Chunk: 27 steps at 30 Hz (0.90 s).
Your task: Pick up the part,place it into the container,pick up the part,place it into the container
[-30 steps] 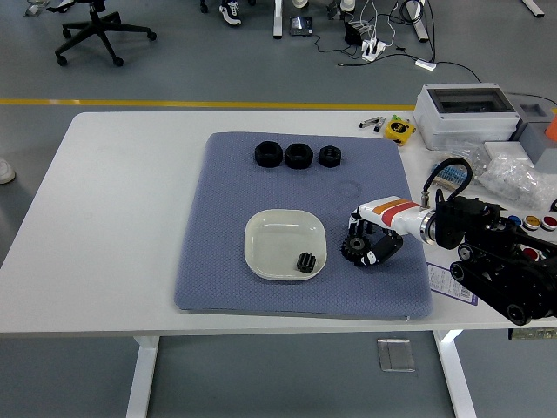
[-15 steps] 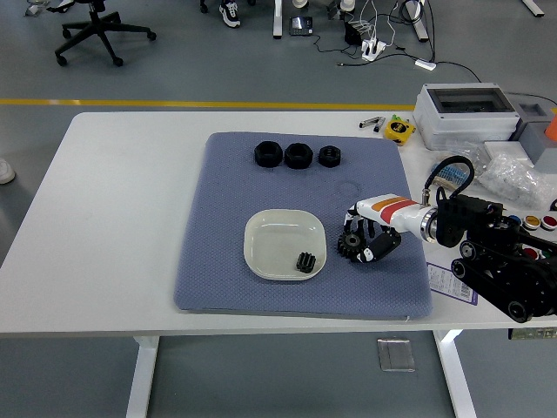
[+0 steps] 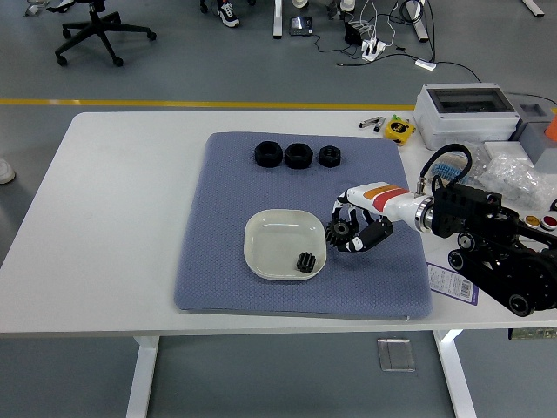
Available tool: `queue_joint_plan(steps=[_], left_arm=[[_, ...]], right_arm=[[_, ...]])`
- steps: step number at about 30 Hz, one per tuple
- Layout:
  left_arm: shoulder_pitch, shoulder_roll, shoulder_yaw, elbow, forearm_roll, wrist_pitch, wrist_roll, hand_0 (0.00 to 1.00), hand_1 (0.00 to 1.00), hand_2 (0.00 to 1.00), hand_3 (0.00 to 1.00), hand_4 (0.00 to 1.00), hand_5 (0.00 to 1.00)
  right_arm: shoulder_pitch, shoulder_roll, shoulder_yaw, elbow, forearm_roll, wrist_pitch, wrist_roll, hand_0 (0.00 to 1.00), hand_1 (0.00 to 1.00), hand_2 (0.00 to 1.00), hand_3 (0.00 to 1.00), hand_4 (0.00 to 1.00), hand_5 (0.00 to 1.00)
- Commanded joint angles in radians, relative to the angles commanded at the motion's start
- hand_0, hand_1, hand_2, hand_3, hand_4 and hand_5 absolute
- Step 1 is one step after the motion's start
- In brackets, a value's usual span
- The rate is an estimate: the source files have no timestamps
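Note:
My right hand [image 3: 351,229] is shut on a black toothed gear [image 3: 339,233], held just above the blue mat beside the right rim of the pale square dish [image 3: 265,228]. A small black gear [image 3: 304,262] lies inside the dish near its front right corner. At the mat's far edge three black nut-like parts [image 3: 297,155] stand in a row. My left hand does not show.
The blue mat [image 3: 226,218] covers the table's middle. To the right lie a grey box [image 3: 466,109], a yellow tape measure [image 3: 399,129], plastic bags and coloured buttons. A printed card [image 3: 451,282] lies by the mat's front right corner.
My right hand has lifted the toothed gear off the mat and carried it left and slightly farther back, up to the dish's right rim.

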Motion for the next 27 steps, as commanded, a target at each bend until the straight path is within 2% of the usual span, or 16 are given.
queue_joint_plan(steps=[5, 8, 11, 12, 17, 18, 24, 25, 27], left_arm=[[0.001, 0.001, -0.002, 0.0, 0.002, 0.0, 0.0, 0.865, 0.871, 0.892, 0.612, 0.538, 0.68], [0.001, 0.001, -0.002, 0.0, 0.003, 0.001, 0.0, 0.865, 0.87, 0.892, 0.611, 0.538, 0.68], [0.001, 0.002, -0.001, 0.0, 0.004, 0.002, 0.0, 0.865, 0.87, 0.892, 0.611, 0.538, 0.68], [0.0, 0.003, 0.001, 0.0, 0.002, 0.002, -0.001, 0.865, 0.87, 0.892, 0.611, 0.538, 0.681], [-0.001, 0.005, 0.001, 0.0, 0.002, 0.003, -0.003, 0.865, 0.87, 0.892, 0.611, 0.538, 0.681], [-0.001, 0.005, 0.001, 0.0, 0.002, 0.003, -0.003, 0.866, 0.87, 0.891, 0.608, 0.539, 0.68], [-0.002, 0.006, -0.002, 0.0, 0.008, 0.005, -0.003, 0.866, 0.87, 0.891, 0.608, 0.539, 0.68], [-0.002, 0.006, -0.002, 0.0, 0.01, 0.005, -0.002, 0.866, 0.869, 0.887, 0.607, 0.538, 0.679], [-0.002, 0.008, 0.0, 0.0, 0.01, 0.004, 0.001, 0.866, 0.869, 0.887, 0.607, 0.538, 0.679]], right_arm=[[0.024, 0.023, 0.009, 0.021, -0.006, -0.01, -0.002, 0.035, 0.172, 0.36, 0.466, 0.745, 0.32], [0.043, 0.055, 0.006, 0.01, -0.005, -0.02, -0.003, 0.036, 0.172, 0.359, 0.466, 0.736, 0.314], [0.066, 0.107, 0.001, -0.048, 0.013, -0.019, -0.013, 0.036, 0.172, 0.359, 0.466, 0.736, 0.314], [0.073, 0.123, 0.0, -0.069, 0.012, -0.018, -0.019, 0.04, 0.179, 0.385, 0.488, 0.77, 0.335], [0.094, 0.168, -0.018, -0.122, -0.004, -0.02, -0.035, 0.04, 0.179, 0.385, 0.488, 0.77, 0.335], [0.097, 0.175, -0.025, -0.13, -0.01, -0.023, -0.034, 0.119, 0.248, 0.496, 0.611, 0.988, 0.448], [0.107, 0.195, -0.068, -0.139, -0.05, -0.004, -0.013, 0.119, 0.248, 0.496, 0.611, 0.988, 0.448], [0.109, 0.196, -0.077, -0.138, -0.052, -0.003, -0.014, 0.284, 0.464, 0.803, 0.998, 0.998, 0.519], [0.111, 0.199, -0.088, -0.138, -0.048, -0.003, -0.019, 0.284, 0.464, 0.803, 0.998, 0.998, 0.519]])
